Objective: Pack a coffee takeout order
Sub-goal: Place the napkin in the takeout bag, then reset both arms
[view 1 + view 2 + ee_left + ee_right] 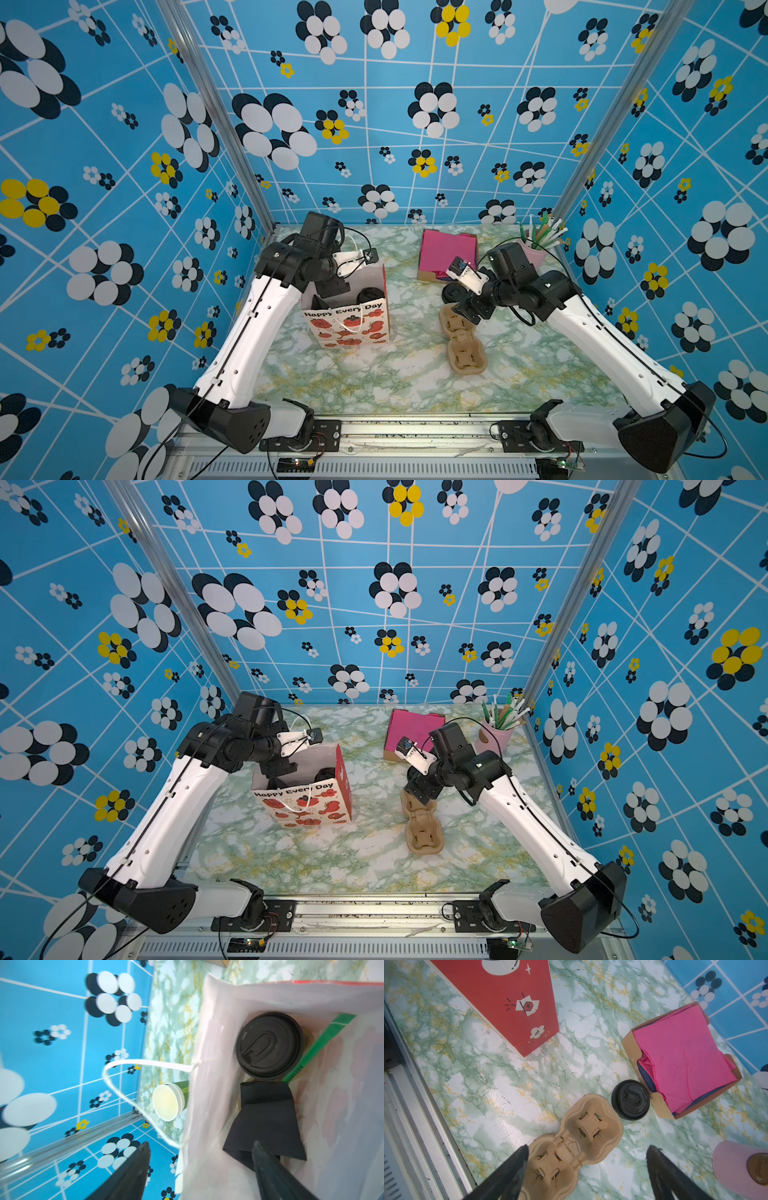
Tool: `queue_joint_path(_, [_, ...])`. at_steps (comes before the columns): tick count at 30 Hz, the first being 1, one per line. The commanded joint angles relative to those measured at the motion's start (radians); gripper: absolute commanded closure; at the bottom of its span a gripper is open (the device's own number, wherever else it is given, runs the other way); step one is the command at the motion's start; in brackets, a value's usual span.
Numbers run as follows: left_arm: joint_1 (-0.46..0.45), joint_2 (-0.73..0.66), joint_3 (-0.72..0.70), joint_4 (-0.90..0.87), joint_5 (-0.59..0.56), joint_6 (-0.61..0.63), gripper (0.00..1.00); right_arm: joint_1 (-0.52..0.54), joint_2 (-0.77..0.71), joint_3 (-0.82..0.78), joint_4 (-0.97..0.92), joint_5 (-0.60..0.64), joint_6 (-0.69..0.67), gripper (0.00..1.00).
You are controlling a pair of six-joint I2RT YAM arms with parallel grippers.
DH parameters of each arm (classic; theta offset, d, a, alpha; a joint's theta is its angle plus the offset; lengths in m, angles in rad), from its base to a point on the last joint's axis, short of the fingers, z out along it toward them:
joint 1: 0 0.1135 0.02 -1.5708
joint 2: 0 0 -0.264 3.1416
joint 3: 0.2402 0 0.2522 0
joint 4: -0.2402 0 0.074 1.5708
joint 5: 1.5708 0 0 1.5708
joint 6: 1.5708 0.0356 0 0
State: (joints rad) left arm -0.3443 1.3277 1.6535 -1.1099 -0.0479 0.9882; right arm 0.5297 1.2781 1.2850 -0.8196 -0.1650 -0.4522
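Black napkin (268, 1122) in bag (207, 1084) | just beneath left end effector (201, 1142) | jaws wide

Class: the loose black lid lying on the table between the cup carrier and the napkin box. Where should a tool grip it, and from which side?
Grip the lid across its rim, coming straight down from above: it lies flat, too low for a side approach. The carrier and box crowd two sides, so it is probably best pinched on the two free sides.
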Motion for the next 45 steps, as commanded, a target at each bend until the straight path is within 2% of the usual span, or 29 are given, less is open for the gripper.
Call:
queue_joint_path(1, [0.019, -0.088, -0.038, 0.142, 0.048, -0.036, 0.11, -0.002, -0.011, 0.016, -0.007, -0.03, 0.018, 0.09])
queue_joint_path(5, [0.038, -0.205, -0.105, 0.367, 0.05, -0.182, 0.01, -0.002, -0.03, 0.016, 0.04, -0.052, 0.049, 0.09])
queue_joint_path(8, [0.075, -0.293, -0.18, 0.532, 0.057, -0.308, 0.01, -0.002, -0.054, 0.0, 0.13, -0.077, 0.113, 0.08])
queue_joint_path(13, [0.206, -0.361, -0.253, 0.661, 0.014, -0.594, 0.01, -0.002, -0.101, -0.078, 0.363, -0.08, 0.291, 0.07])
queue_joint_path(16, [0.309, -0.388, -0.33, 0.706, 0.002, -0.751, 0.01, -0.002, -0.134, -0.147, 0.506, 0.011, 0.398, 0.05])
queue_joint_path(19, [0.424, -0.394, -0.411, 0.736, 0.013, -0.902, 0.01, -0.002, -0.159, -0.21, 0.577, 0.12, 0.442, 0.04])
queue_joint_path(22, [0.561, -0.383, -0.497, 0.765, 0.101, -1.077, 0.01, -0.006, -0.178, -0.259, 0.619, 0.244, 0.467, 0.02])
queue_joint_path(25, [0.659, -0.371, -0.596, 0.825, 0.172, -1.218, 0.01, -0.026, -0.188, -0.305, 0.648, 0.304, 0.484, 0.01])
queue_joint_path(29, [0.713, -0.324, -0.688, 0.898, 0.201, -1.308, 0.01, -0.094, -0.195, -0.38, 0.705, 0.328, 0.526, 0.01])
queue_joint_path(34, [0.726, -0.247, -0.771, 0.967, 0.134, -1.363, 0.01, -0.19, -0.194, -0.47, 0.793, 0.385, 0.53, 0.01])
queue_joint_path(40, [0.726, -0.245, -0.951, 1.185, 0.024, -1.413, 0.01, -0.286, -0.166, -0.55, 0.875, 0.408, 0.506, 0.01])
queue_joint_path(45, [0.723, -0.212, -1.049, 1.316, -0.019, -1.401, 0.01, -0.333, -0.112, -0.608, 0.967, 0.415, 0.459, 0.01])
